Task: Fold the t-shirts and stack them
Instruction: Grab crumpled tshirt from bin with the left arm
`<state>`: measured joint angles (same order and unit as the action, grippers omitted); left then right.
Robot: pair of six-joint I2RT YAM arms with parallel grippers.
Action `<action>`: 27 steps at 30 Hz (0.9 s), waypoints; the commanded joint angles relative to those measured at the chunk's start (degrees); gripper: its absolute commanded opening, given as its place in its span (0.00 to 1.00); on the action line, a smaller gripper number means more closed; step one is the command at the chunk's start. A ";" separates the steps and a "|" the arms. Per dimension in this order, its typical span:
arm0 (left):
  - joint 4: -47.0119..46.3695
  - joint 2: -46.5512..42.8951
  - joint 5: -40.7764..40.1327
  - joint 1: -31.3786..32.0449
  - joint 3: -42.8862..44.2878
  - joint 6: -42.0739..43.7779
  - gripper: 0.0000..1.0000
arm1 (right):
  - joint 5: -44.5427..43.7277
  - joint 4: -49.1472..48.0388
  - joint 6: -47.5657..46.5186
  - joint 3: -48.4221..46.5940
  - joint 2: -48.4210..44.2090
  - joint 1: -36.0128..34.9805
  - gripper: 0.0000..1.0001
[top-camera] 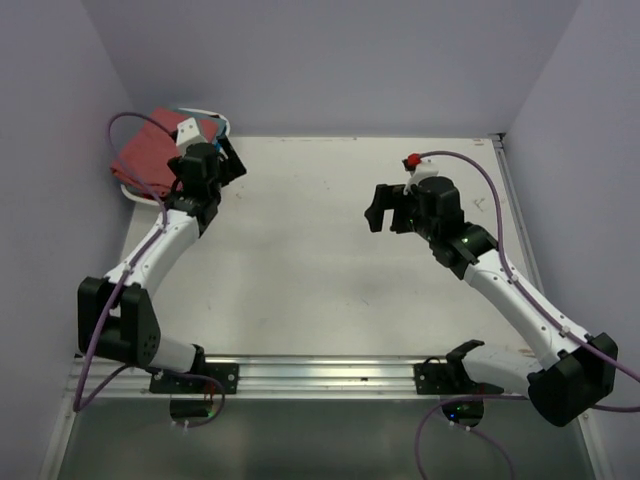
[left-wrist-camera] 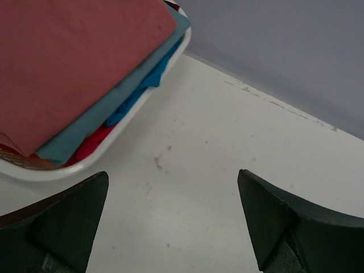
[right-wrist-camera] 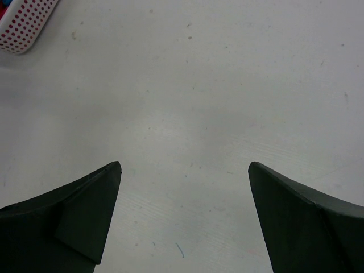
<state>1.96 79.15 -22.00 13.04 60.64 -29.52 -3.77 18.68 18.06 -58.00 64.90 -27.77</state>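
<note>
The t-shirts lie folded in a stack inside a white oval basket [left-wrist-camera: 122, 135] at the table's back left corner. A faded brick-red t-shirt [left-wrist-camera: 68, 57] is on top [top-camera: 148, 157]. Under it show a muted teal t-shirt [left-wrist-camera: 108, 108], a bright blue one [left-wrist-camera: 145, 85] and a red one [left-wrist-camera: 91, 145]. My left gripper [top-camera: 228, 160] hovers open just right of the basket, its fingers [left-wrist-camera: 74, 216] over bare table with nothing between them. My right gripper [top-camera: 381, 205] hangs open over the middle of the table, also holding nothing [right-wrist-camera: 185, 168].
The white table [top-camera: 320, 270] is walled by lilac panels at the back and both sides. In the right wrist view a corner of the perforated basket [right-wrist-camera: 25, 23] shows at top left. Purple cables trail along both arms.
</note>
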 commanded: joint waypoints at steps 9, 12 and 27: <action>8.59 26.83 -11.75 -9.52 32.24 5.25 0.97 | 2.72 -0.84 0.04 2.80 -2.67 -0.27 0.99; 13.59 32.89 -14.46 -10.22 40.41 5.61 0.92 | 1.75 0.22 -0.22 3.15 -3.73 -0.27 0.99; 25.38 45.57 -12.37 -16.46 48.70 3.23 0.74 | -0.18 1.98 0.13 4.03 -5.40 -0.18 0.99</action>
<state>26.44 125.84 -34.65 -2.76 110.28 -26.00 -3.27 20.21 18.33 -53.91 60.36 -27.77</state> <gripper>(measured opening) 0.751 0.986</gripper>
